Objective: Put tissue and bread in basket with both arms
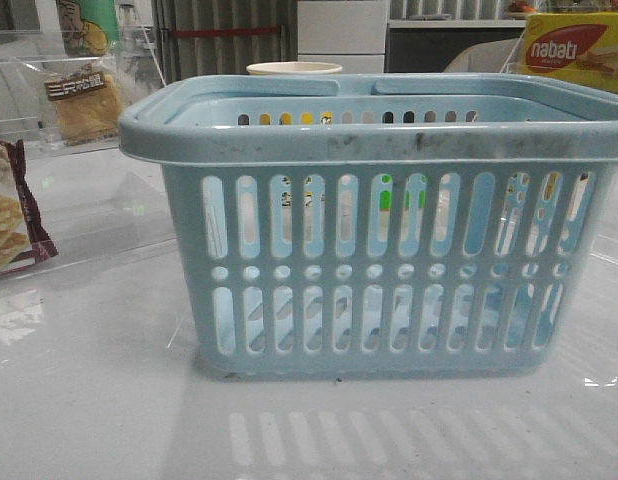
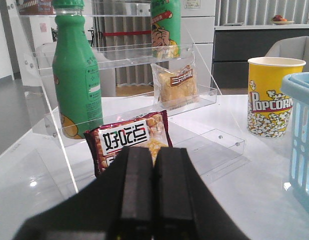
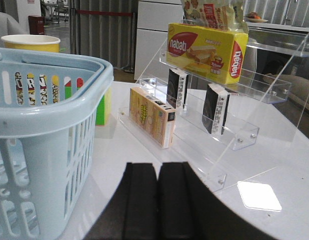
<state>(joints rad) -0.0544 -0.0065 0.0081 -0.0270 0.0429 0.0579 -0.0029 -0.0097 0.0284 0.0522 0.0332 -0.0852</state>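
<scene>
The light blue basket [image 1: 389,260] stands in the middle of the table, and nothing shows inside it; it also shows in the left wrist view [image 2: 302,140] and the right wrist view [image 3: 44,135]. The bread [image 1: 84,100] in its clear bag sits on a clear shelf at the far left and shows in the left wrist view [image 2: 178,85]. Two black tissue packs [image 3: 177,87] [image 3: 215,107] stand on a clear stepped shelf in the right wrist view. My left gripper [image 2: 153,150] is shut and empty, short of the left shelf. My right gripper [image 3: 158,165] is shut and empty, beside the basket.
A maroon-edged snack packet [image 2: 129,140] leans at the left shelf's foot, with green bottles [image 2: 74,75] above. A popcorn cup [image 2: 272,97] stands behind the basket. The yellow nabati box [image 3: 207,50] tops the right shelf, and a pale yellow box [image 3: 152,117] stands on its lowest step.
</scene>
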